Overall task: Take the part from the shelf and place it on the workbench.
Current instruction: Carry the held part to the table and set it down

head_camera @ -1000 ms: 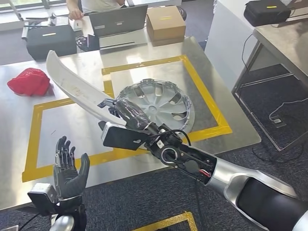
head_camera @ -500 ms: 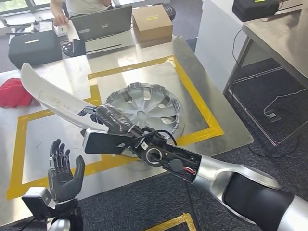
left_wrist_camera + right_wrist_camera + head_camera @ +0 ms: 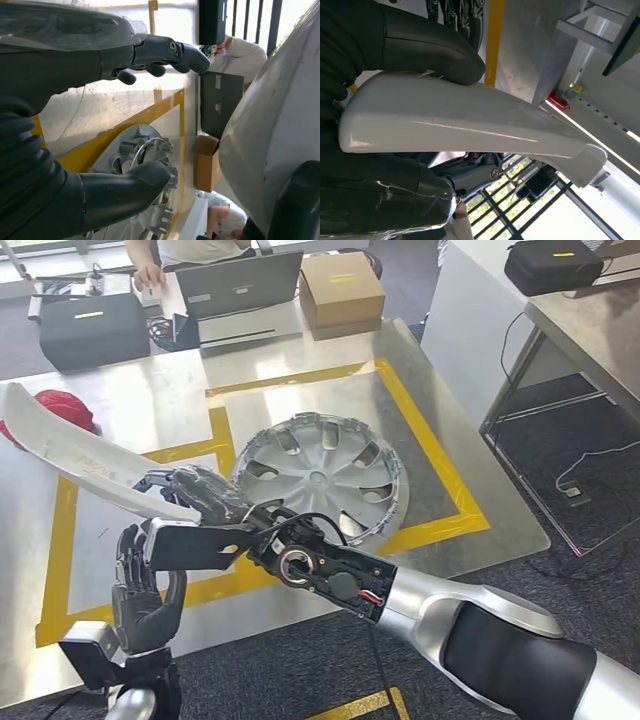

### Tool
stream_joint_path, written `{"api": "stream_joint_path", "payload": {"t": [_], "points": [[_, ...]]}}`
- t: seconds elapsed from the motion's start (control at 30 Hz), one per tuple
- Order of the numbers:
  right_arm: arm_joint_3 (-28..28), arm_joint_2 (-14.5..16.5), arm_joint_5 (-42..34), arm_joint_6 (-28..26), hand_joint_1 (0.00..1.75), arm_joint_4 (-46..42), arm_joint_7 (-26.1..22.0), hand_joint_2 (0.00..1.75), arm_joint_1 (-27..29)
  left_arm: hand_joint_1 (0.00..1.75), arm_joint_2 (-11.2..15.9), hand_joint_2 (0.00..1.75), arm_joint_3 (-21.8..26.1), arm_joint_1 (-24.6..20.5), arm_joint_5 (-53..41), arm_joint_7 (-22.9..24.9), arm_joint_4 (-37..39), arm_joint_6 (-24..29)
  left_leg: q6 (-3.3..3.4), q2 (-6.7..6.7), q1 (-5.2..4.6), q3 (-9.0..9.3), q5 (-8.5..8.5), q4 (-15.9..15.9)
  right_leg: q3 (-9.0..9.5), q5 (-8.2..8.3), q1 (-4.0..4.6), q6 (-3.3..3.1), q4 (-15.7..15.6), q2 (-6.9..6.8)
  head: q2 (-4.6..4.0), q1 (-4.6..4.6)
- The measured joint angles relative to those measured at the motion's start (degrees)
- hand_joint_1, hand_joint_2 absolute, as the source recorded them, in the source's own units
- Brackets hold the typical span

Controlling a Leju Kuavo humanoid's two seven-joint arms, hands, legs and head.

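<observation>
The part is a long curved white trim piece [image 3: 72, 455] [image 3: 471, 125]. My right hand [image 3: 198, 495] grips its near end and holds it in the air above the left yellow-taped area of the metal workbench [image 3: 151, 400]. The right wrist view has the thumb [image 3: 429, 47] pressed along the part's side. My left hand [image 3: 140, 585] stands raised and open just below and in front of the right hand, near the workbench's front edge, holding nothing. In the left wrist view its thumb is apart from its fingers [image 3: 166, 50], with the white part [image 3: 279, 125] close beside them.
A silver wheel cover [image 3: 324, 475] lies in the right taped square. A red cloth [image 3: 64, 408] sits at the far left. A black case [image 3: 94, 328], a laptop [image 3: 238, 285] and a cardboard box [image 3: 341, 288] line the far edge, where a person [image 3: 151, 270] stands.
My right hand has carried the white part leftward and lower, ending closer to my raised left hand. The camera has also shifted.
</observation>
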Motion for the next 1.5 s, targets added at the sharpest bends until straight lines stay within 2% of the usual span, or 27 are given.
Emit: {"api": "stream_joint_path", "payload": {"t": [0.13,0.57,0.87,1.17,1.3,1.43,1.5], "points": [[0.24,1.8,0.24,-0.11,1.75,2.94,-0.74,1.75,-0.86,0.0,-0.45,1.75,0.0,-0.05,0.28,-0.6,1.07,-0.8,0.14,0.02,0.0,0.02,0.05,-0.01,0.0,0.07,-0.01,0.28,-0.05,0.0,0.0,-0.08],[0.2,6.82,0.64,-0.87,1.75,15.37,-3.14,1.75,-6.05,0.0,-2.93,1.75,-0.13,-1.94,2.6,-1.77,4.4,-4.57,0.11,0.12,0.11,0.33,0.14,-0.19,0.13,0.1,0.08,0.28,-0.04,0.0,0.0,-0.42],[0.15,8.02,-0.07,-1.9,1.75,22.63,-2.77,1.75,-9.58,0.0,-5.1,1.75,-0.48,-4.37,3.62,-1.82,7.23,-8.71,0.1,0.17,0.13,0.43,0.14,-0.22,0.2,0.1,0.08,0.28,-0.04,0.03,0.0,-0.48],[0.28,8.72,0.18,-1.98,1.75,25.89,-1.02,1.75,-10.17,0.0,-6.8,1.75,-0.48,-4.87,4.57,-1.9,10.4,-12.54,0.1,0.19,0.12,0.45,0.14,-0.23,0.21,0.09,0.08,0.28,-0.04,0.05,0.0,-0.51],[0.58,9.02,0.14,-1.99,0.0,26.35,0.22,0.0,-10.19,0.0,-7.16,1.75,-0.49,-4.84,4.23,-1.91,10.92,-12.58,0.1,0.19,0.12,0.46,0.14,-0.26,0.22,0.09,0.09,0.28,-0.04,0.06,0.0,-0.5],[1.09,9.19,-0.21,-2.1,0.0,26.58,0.75,0.0,-10.23,0.0,-7.46,1.75,-0.5,-4.76,3.48,-1.91,11.08,-12.65,0.1,0.19,0.12,0.48,0.14,-0.27,0.23,0.09,0.09,0.28,-0.04,0.05,0.0,-0.5],[1.37,9.24,-0.56,-2.23,0.0,26.69,0.81,0.0,-10.29,0.0,-7.6,0.87,-0.5,-4.73,3.7,-1.91,11.16,-12.96,0.1,0.19,0.12,0.49,0.14,-0.27,0.24,0.09,0.09,0.28,-0.04,0.05,0.0,-0.49]]}}
